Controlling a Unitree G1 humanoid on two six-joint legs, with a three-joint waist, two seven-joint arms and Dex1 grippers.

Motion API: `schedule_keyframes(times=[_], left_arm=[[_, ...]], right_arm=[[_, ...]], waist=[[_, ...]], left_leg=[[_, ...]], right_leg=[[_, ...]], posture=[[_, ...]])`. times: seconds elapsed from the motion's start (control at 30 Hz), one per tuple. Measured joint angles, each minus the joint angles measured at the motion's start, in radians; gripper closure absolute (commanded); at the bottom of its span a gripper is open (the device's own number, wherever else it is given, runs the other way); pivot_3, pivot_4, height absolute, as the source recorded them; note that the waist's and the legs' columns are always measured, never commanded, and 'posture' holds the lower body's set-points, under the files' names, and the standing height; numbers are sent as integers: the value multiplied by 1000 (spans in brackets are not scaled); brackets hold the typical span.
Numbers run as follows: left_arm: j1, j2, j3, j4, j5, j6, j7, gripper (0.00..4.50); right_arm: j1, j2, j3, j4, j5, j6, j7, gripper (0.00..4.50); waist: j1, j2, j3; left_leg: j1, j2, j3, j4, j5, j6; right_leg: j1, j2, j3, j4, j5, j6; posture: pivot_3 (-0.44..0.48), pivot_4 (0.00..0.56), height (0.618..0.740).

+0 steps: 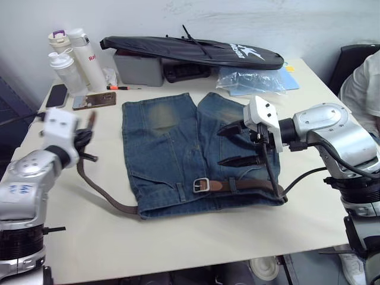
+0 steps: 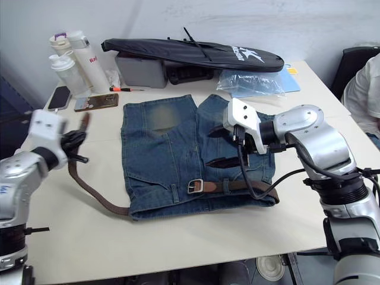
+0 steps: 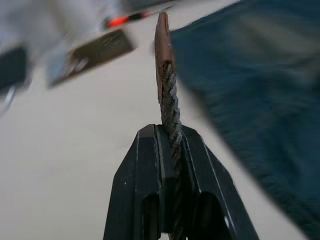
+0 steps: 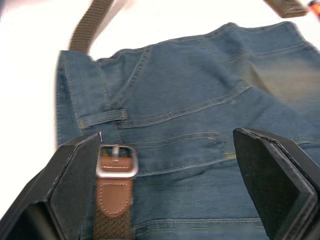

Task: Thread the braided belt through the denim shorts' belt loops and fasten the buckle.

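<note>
From my head, left eye: the denim shorts [image 1: 196, 157] lie flat on the counter [image 1: 178, 243], waistband toward me. The braided belt [image 1: 107, 193] runs along the waistband, leaves it at the corner on my left and curves up across the bare counter to my left jaws [image 1: 83, 139], which hold its free end lifted. The buckle [image 1: 200, 185] rests on the waistband near the middle.

Right eye: my right jaws [image 2: 222, 145] hover above the shorts' right half, spread wide with nothing between them. A long black bag [image 2: 190, 52], bottles [image 2: 74, 59] and a phone [image 2: 58, 97] sit at the far edge, well apart from the work.

Left wrist: my left jaws are closed tight on the belt, the woven strap standing on edge between them and the tan leather tip [image 3: 162, 45] sticking out beyond.

Right wrist: the buckle [image 4: 116, 161] lies just beside one finger of my open jaws, and a belt loop [image 4: 102, 119] sits near it on the waistband.

I judge the risks thus: pulling my left end hard could drag the buckle along the waistband or bunch the denim, since nothing pins the shorts; and the strap, held on edge, could twist as it meets the buckle.
</note>
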Motion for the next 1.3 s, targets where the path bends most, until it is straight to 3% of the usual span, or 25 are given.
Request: schedule_keyframes(times=[0.17,0.33,0.63,0.7,0.8,0.87,1.0,1.2,1.3], left_arm=[[-25,103,-279,-29,140,-279,-225,4424],[-181,58,-454,40,237,-458,-387,4424],[-292,-50,-508,156,291,-583,-498,4424],[-292,-65,-511,168,297,-587,-508,4500],[-292,-83,-513,168,309,-588,-519,4500],[-307,-90,-513,168,320,-589,-528,4500],[-325,-105,-512,167,329,-587,-530,4500],[-324,-113,-512,166,332,-585,-533,4500],[-320,-112,-506,167,343,-587,-533,4500]], right_arm=[[4,-11,35,0,-156,-197,-59,0],[69,75,95,-42,-249,-337,-128,0],[104,125,131,-77,-330,-359,-173,0],[112,125,131,-80,-344,-356,-183,562],[133,138,132,-80,-359,-350,-191,1856],[134,146,133,-80,-361,-342,-195,3036],[147,159,133,-82,-364,-326,-200,4455],[165,168,131,-83,-355,-294,-201,4455],[165,191,101,-87,-293,-217,-195,3537]], waist=[[-8,1,0],[-14,2,0],[-15,2,0],[-15,2,0],[-15,2,0],[-15,2,0],[-14,2,0],[-15,2,0],[-15,3,0]], left_leg=[[-3,2,6,0,2,3],[-11,3,8,4,4,5],[-13,3,7,10,7,8],[-13,3,6,11,7,8],[-13,3,5,12,7,8],[-14,3,5,13,7,9],[-14,3,4,14,7,9],[-15,3,3,14,7,9],[-15,3,2,14,7,9]], right_leg=[[-3,3,-5,-2,0,0],[-10,4,-6,3,0,-1],[-11,4,-6,6,1,-2],[-11,4,-6,7,1,-2],[-11,4,-7,8,1,-2],[-11,3,-7,9,1,-2],[-10,3,-7,10,1,-2],[-10,3,-8,12,1,-2],[-10,3,-9,12,1,-2]], posture=[[0,150,642],[0,150,642],[0,150,642],[0,150,642],[0,150,642],[0,150,642],[0,150,642],[0,150,642],[0,150,642]])
